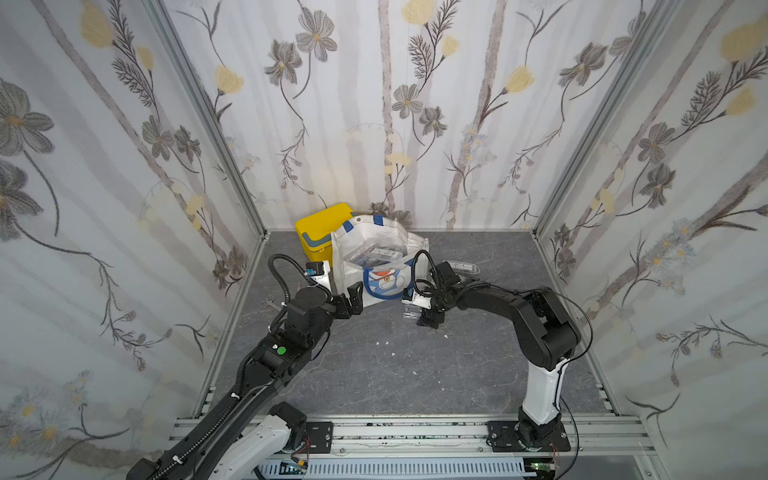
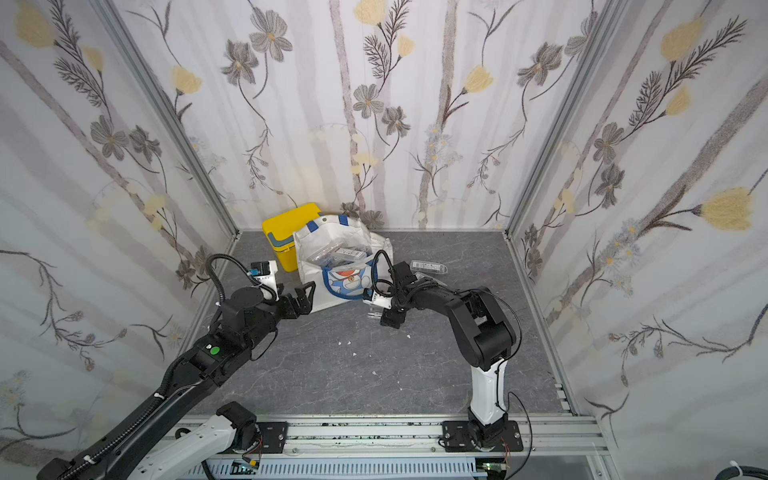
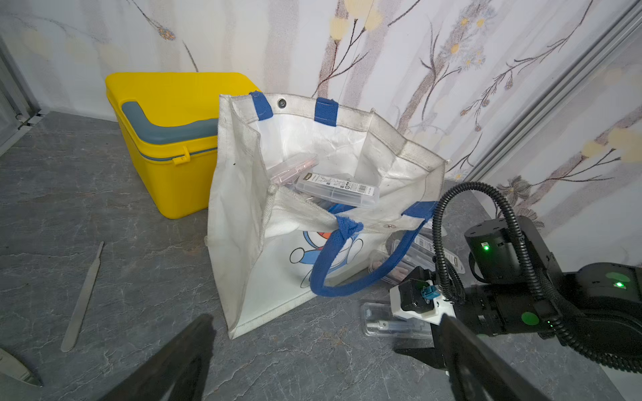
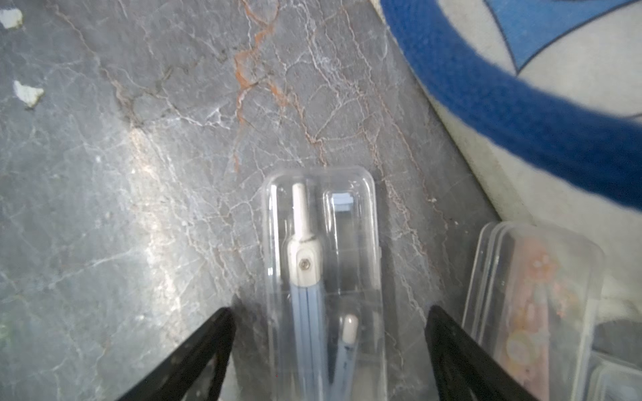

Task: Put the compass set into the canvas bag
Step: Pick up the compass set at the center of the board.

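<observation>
The right gripper (image 4: 329, 312) is keeping its two black fingers apart, one on each side of the compass set (image 4: 323, 277), a clear plastic case with a white and blue compass inside. A narrow gap is showing between each finger and the case, so nothing is being squeezed. The compass set is lying flat on the grey marbled table (image 4: 104, 208), outside the canvas bag (image 3: 239, 225) and near its front bottom edge. A second clear case with pink parts (image 4: 531, 305) is lying just beside it.

The white boxy canvas bag with blue handles and a blue cartoon cat face is standing upright with its mouth open, and some other clear cases are resting inside it. The left gripper (image 3: 326, 319) is hanging near the bag's front corner with its fingers wide apart, holding nothing. A yellow plastic box (image 3: 173, 173) with a grey-blue handle is standing behind the bag, touching it. A thin metal blade (image 3: 83, 295) is lying on the table, well apart from the bag.
</observation>
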Controlling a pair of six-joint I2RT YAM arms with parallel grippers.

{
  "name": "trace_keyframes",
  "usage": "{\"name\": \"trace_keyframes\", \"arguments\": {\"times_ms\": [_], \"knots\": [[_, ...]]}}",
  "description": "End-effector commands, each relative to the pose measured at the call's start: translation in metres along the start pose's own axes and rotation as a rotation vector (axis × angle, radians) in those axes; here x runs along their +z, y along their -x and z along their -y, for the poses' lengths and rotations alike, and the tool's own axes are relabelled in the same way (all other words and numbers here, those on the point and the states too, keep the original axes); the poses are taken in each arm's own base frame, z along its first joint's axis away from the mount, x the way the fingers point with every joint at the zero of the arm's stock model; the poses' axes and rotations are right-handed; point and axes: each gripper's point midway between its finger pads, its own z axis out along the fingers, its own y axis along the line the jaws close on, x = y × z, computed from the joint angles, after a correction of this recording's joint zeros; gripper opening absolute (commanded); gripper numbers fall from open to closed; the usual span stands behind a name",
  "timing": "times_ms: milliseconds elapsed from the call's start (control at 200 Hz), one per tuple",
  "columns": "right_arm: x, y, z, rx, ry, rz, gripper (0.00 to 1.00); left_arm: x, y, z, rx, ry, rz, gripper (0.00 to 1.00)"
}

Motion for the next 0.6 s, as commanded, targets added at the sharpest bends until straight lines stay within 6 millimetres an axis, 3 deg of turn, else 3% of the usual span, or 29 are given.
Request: {"name": "trace_keyframes", "arguments": {"times_ms": [0, 290, 595], "knots": [[0.003, -0.017, -0.012, -0.024, 0.045, -0.069, 0.83, -0.001, 0.003, -0.003, 0.003, 0.016, 0.019, 1.00], [0.004, -0.029, -0.031, -0.024, 0.113, -0.116, 0.70, -0.003, 0.004, -0.004, 0.006, 0.019, 0.030, 1.00], [-0.003, -0.027, -0.038, -0.058, 0.115, -0.111, 0.53, -0.007, 0.006, -0.006, 0.010, 0.023, 0.045, 1.00]]}}
